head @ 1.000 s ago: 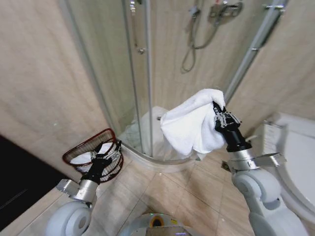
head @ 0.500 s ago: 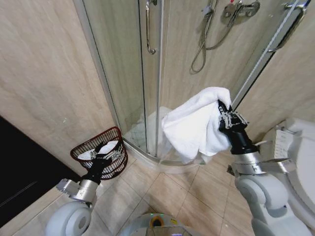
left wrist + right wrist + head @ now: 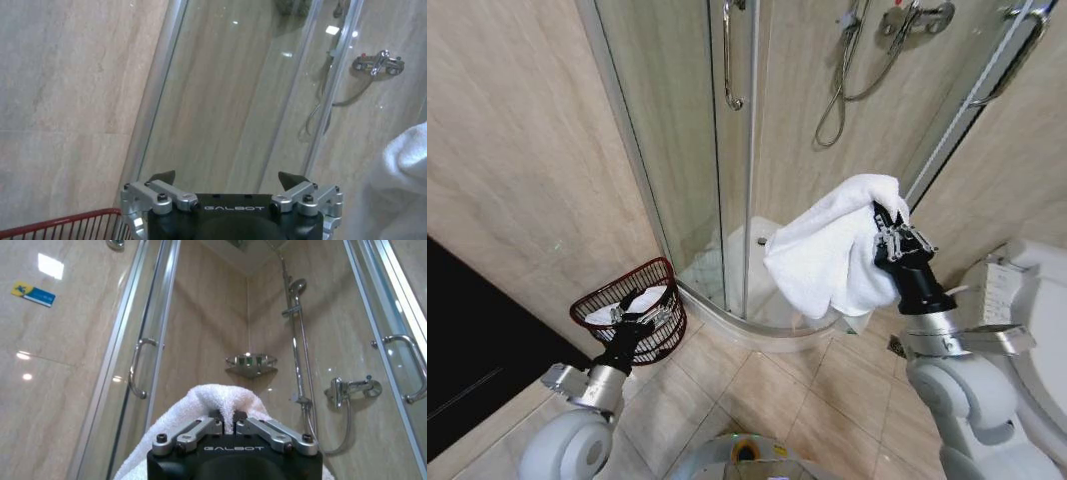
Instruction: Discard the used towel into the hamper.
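Note:
A white towel (image 3: 832,250) hangs in the air before the shower, draped down from my right gripper (image 3: 889,228), which is shut on its upper fold. In the right wrist view the fingers (image 3: 210,426) pinch the towel (image 3: 217,397) between them. The hamper (image 3: 630,308), a dark red wire basket with white cloth inside, stands on the floor at the lower left, against the wall beside the shower. My left gripper (image 3: 642,312) hovers low in front of the hamper, open and holding nothing. The left wrist view shows its spread fingers (image 3: 163,177) and a bit of the hamper rim (image 3: 63,222).
A glass shower enclosure (image 3: 727,140) with a curved white tray (image 3: 757,315) stands straight ahead. The toilet (image 3: 1017,290) is at the right, close to my right arm. Tiled floor (image 3: 767,390) lies between the hamper and the toilet. A dark area (image 3: 467,350) borders the left.
The head camera view has barely changed. My right gripper with the towel has edged slightly right. The left arm keeps its place by the hamper.

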